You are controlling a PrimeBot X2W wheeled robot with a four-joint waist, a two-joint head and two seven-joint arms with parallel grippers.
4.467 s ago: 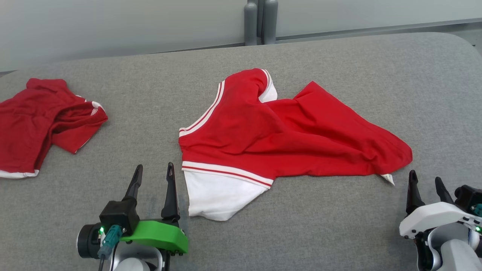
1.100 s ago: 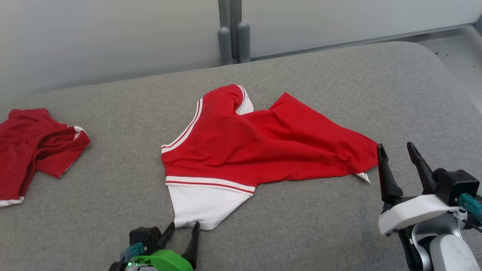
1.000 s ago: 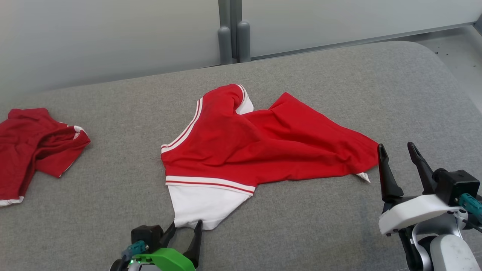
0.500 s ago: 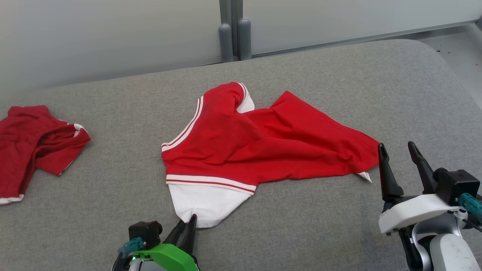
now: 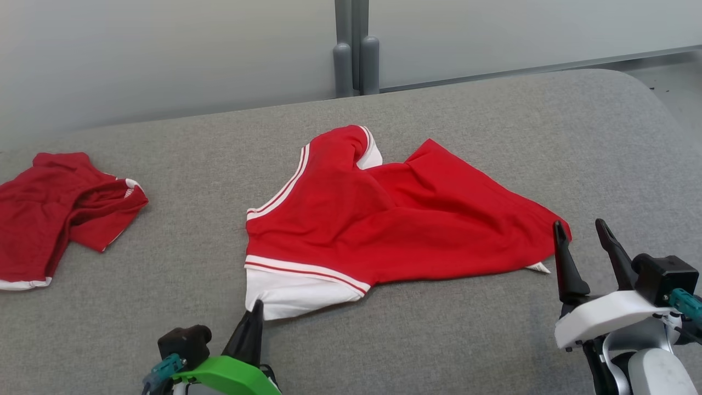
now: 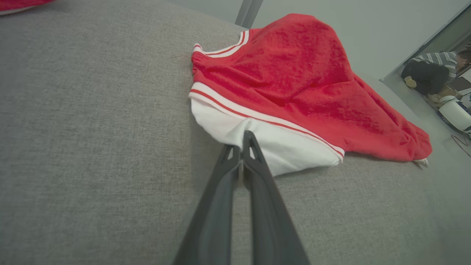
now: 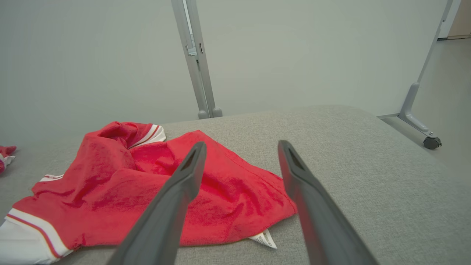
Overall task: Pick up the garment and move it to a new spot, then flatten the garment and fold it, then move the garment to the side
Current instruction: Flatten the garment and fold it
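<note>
Fingers at left (image 6: 257,176) together on garment (image 6: 294,73) sleeve, pinch plain in wrist view; right fingers (image 7: 184,180) apart.

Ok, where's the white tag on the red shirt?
In the head view the white tag pokes out under the right corner of the red shirt, beside the open right gripper.

We see garment (image 5: 395,219) red w/ white sleeve + red-white striped trim; 2nd shirt (image 5: 49,214) left of it darker red, white hem; surface (image 5: 164,307) under both grey.
</note>
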